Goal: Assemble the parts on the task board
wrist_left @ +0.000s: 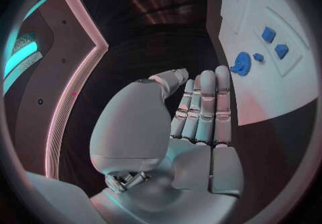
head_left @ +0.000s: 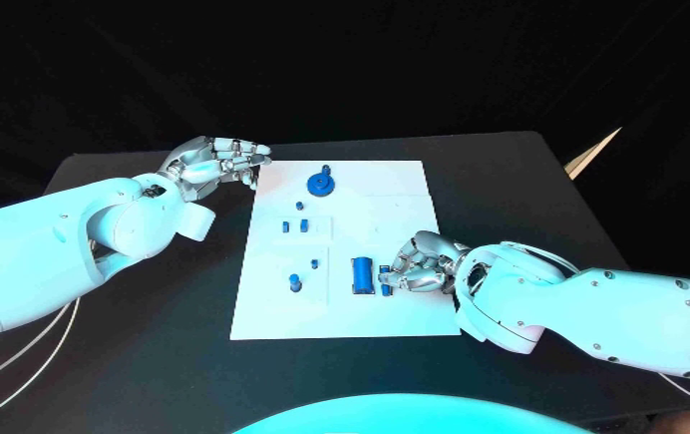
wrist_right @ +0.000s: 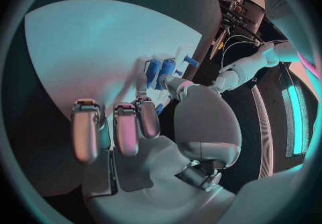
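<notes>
One blue part [head_left: 386,280] touching right hand [head_left: 417,266] fingers [wrist_right: 144,119]; grasp unclear.

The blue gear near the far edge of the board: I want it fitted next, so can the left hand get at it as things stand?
Probably yes. The left hand hovers just off the board's far left corner, holding nothing, and the gear stands close by with nothing between them.

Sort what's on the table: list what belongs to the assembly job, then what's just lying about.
Belongs to the job:
task board
blue gear
blue block
small blue pegs
right hand, at the blue block
left hand, off the board's far left corner

Just lying about:
nothing
</notes>
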You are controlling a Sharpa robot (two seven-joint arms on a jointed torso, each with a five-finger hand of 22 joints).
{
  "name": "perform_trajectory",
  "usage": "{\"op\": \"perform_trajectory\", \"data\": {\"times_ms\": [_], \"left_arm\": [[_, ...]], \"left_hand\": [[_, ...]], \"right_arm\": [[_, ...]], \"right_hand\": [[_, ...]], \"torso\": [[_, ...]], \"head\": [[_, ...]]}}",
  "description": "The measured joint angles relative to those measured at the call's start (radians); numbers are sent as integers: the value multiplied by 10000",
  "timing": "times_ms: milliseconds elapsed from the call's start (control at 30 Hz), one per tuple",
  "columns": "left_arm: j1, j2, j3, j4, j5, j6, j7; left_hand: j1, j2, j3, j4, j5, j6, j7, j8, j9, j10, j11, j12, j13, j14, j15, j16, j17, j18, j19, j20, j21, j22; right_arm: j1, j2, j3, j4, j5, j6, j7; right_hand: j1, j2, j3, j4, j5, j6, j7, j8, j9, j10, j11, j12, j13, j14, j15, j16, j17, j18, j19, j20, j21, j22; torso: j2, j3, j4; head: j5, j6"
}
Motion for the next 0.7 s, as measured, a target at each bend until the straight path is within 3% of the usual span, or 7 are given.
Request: {"op": "perform_trajectory", "data": {"times_ms": [333,567,667,700], "left_arm": [[0,-9,0,2,-8,-2,-6],[0,-8,0,-7,-13,-7,1],[0,-9,0,-11,-14,-11,4],[0,-9,0,-13,-14,-12,4]], "left_hand": [[0,0,0,0,0,0,0,0,0,0,0,0,0,0,0,0,0,0,0,0,0,0],[0,0,0,0,0,0,0,0,0,0,0,0,0,0,0,0,0,0,0,0,0,1],[0,0,0,0,0,0,0,0,0,0,0,0,0,0,0,0,0,-1,0,0,0,0],[0,0,0,0,0,0,0,0,0,0,0,0,0,0,0,0,0,0,0,0,0,0]], "right_arm": [[0,-32,1,7,-14,45,23],[0,-195,0,103,-28,310,121],[-2,-285,-2,186,-28,445,174],[-3,-308,-3,214,-28,477,187]], "right_hand": [[0,0,-67,67,-158,15,-17,0,-9,0,0,0,0,0,0,0,0,0,0,0,0,0],[2,-1,-73,59,-699,34,-33,0,-21,0,0,0,0,0,0,0,0,0,0,0,0,0],[3,-2,-420,-64,-127,77,-10,1,-26,0,0,0,0,0,0,0,0,0,0,0,0,0],[3,-2,-419,-63,-127,85,-17,1,-26,0,0,0,0,0,0,0,0,1,0,0,0,0]], "torso": [[-3,-3,-1],[-3,-1,-8],[-3,5,-8],[-3,6,-7]], "head": [[3,-7],[14,-9],[21,-5],[23,-2]]}}
